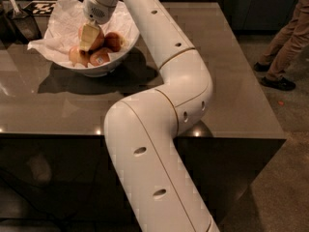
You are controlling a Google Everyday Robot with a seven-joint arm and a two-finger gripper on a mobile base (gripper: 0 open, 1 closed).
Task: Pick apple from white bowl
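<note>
The white bowl (pixel 118 57), lined with crumpled white paper, stands at the back left of the dark table (pixel 231 91). It holds several apples. The largest, red-orange apple (pixel 98 38) lies in the middle, partly hidden. A smaller deep-red apple (pixel 114 41) is to its right, and a smaller apple with a white sticker (pixel 99 58) is in front. My gripper (pixel 89 37) reaches down into the bowl and sits right against the left side of the large apple, covering part of it.
My white arm (pixel 164 95) arches over the table from the near side. A dark container with a utensil (pixel 21 23) stands left of the bowl. A person's legs (pixel 285 47) are on the floor past the table's right edge.
</note>
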